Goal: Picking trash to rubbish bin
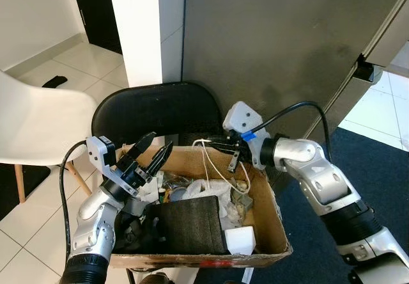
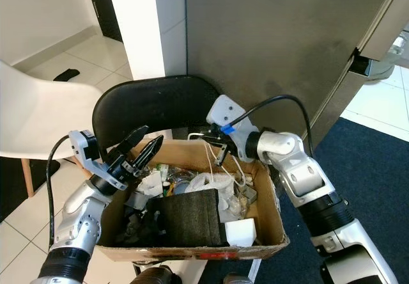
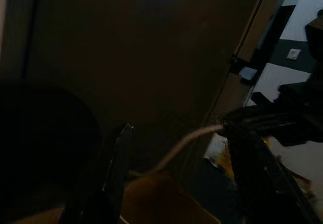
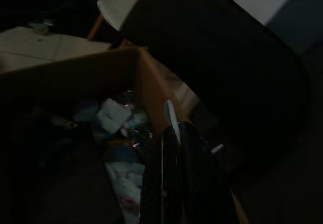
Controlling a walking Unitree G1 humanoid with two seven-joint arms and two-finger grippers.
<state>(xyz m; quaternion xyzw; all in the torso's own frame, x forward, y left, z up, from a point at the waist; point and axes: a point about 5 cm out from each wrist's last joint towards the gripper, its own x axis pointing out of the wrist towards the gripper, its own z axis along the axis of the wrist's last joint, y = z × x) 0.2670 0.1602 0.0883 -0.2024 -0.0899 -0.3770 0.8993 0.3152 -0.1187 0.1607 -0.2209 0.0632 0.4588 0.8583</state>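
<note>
cardboard box (image 1: 271, 223) of trash sits on the black chair (image 1: 153, 111) below both arms, where the right gripper (image 1: 233, 151) pinches a white cord (image 1: 208, 162) over it, likely for dropping in, while the left gripper (image 1: 153, 153) hovers spread and empty.

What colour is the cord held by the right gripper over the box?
White; the cord in the right gripper shows best in the left eye view.

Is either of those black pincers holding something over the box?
The right pincer pinches a white cord near its top; the left pincer is open, holding nothing.
</note>
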